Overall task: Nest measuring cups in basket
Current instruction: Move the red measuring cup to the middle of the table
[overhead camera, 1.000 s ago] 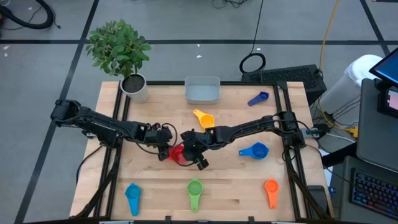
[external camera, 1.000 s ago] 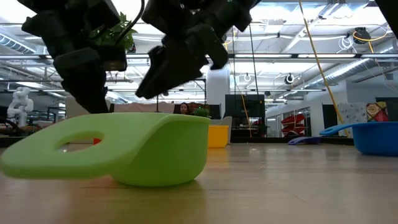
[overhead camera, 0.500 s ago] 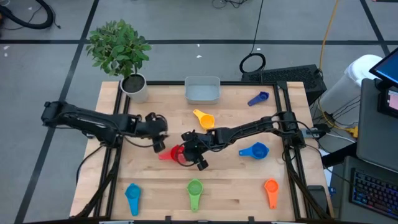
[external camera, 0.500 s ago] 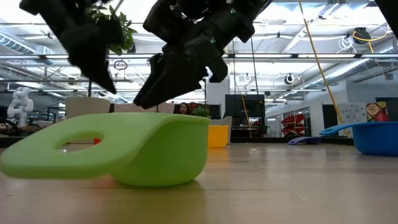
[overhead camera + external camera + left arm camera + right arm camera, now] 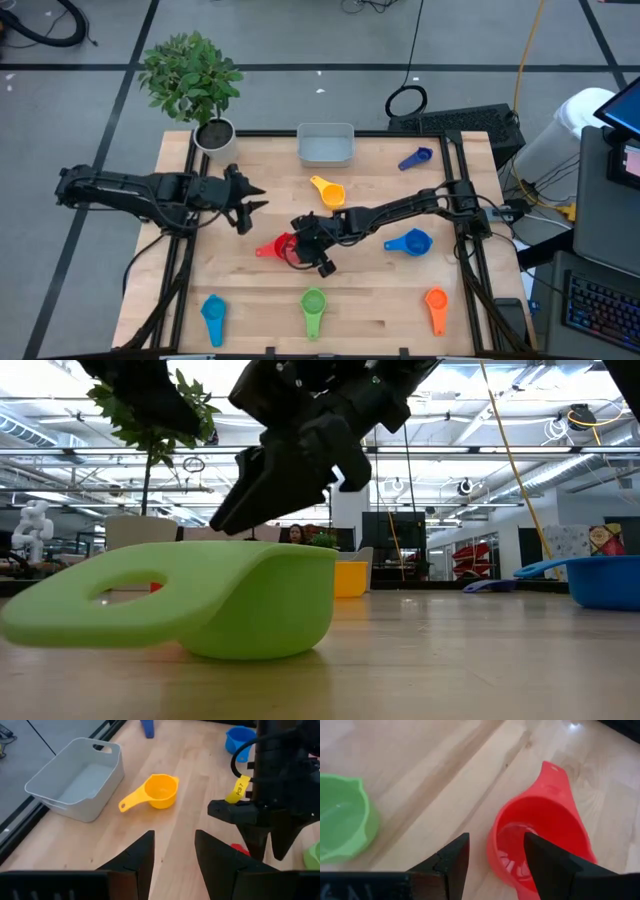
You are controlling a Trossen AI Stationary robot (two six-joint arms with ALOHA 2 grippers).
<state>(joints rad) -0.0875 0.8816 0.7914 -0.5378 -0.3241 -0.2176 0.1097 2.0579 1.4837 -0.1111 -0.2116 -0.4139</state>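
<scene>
The red measuring cup [image 5: 278, 246] sits upright on the table's middle, handle [image 5: 263, 251] toward the left edge. My right gripper [image 5: 496, 836] is open just over it, one finger above the bowl, the other outside the rim. My left gripper [image 5: 253, 200] is open with nothing between its fingers, raised left of centre, pointing at the yellow cup [image 5: 159, 793]. The pale basket [image 5: 325, 146] stands at the far edge. Green [image 5: 313, 305], light blue [image 5: 214, 312] and orange [image 5: 436, 306] cups lie along the near edge. My right gripper comes at the red cup slanting down from the table's right. One finger [image 5: 555, 870] is over the bowl and the other [image 5: 451, 860] is outside the rim [image 5: 492, 842], with bare table showing between it and the wall. I cannot tell whether the inner finger touches the cup.
A blue cup [image 5: 409, 242] lies right of centre and a dark blue one [image 5: 415, 158] at the far right. A potted plant [image 5: 217, 140] stands at the far left corner. Bare wood lies between the basket and the yellow cup.
My left gripper has drawn away from the red cup, rising and going toward the table's left and far edges while tipping closer to level. The cup's handle, covered by that gripper before, now shows. The cup stays on the table.
</scene>
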